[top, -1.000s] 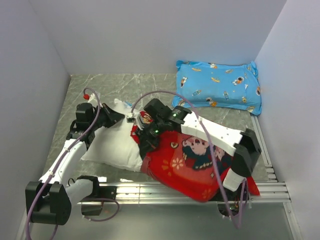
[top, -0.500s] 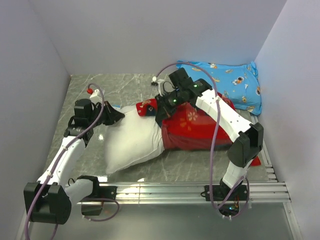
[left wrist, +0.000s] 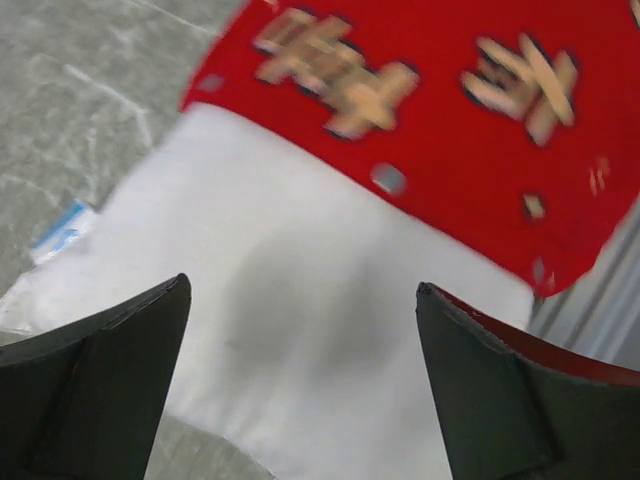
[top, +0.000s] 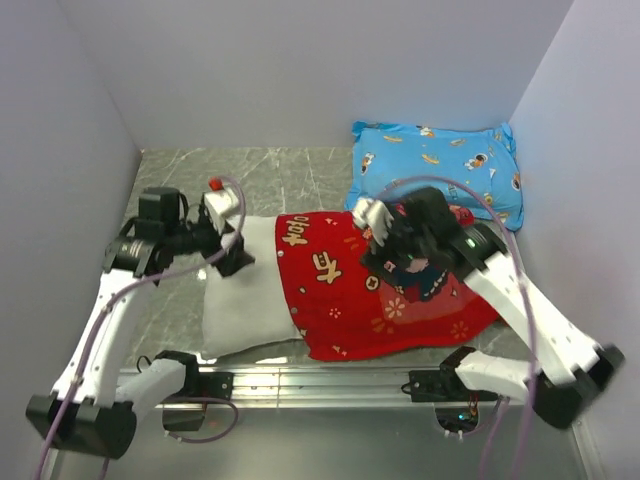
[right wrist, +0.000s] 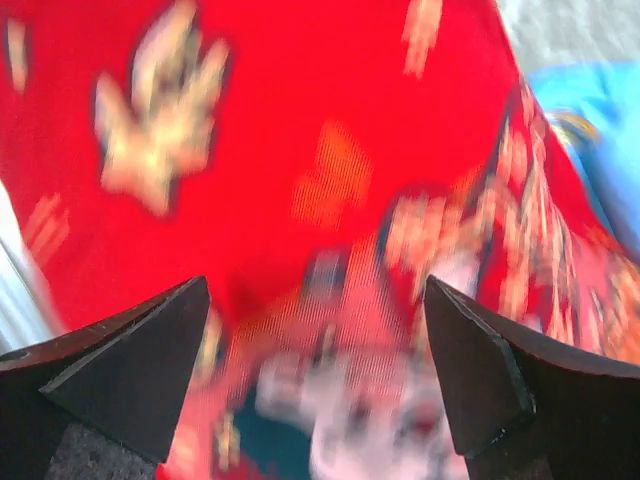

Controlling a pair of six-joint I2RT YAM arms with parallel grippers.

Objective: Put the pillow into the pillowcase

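Okay, both claws are clear of the fabric. Left claw [left wrist: 302, 288] hangs with jaws wide over the bare end of the plump white rectangular pillow [top: 240, 300], nothing between them. Right claw [right wrist: 315, 285] is spread the same way over the big red cartoon-print fabric pillowcase [top: 380, 290], gripping nothing. Pillow lies mid-left on the grey marble-pattern table [top: 290, 175]. I judge most of it is inside the case, with its left end sticking out of the mouth uncovered. Left to do: grip the mouth hem and draw it over that end. Around: blue cartoon-print pillow [top: 435, 170] at far right, just beside the case's far corner; it could snag the right arm. Case's near edge lies close to the metal rail [top: 380, 378].
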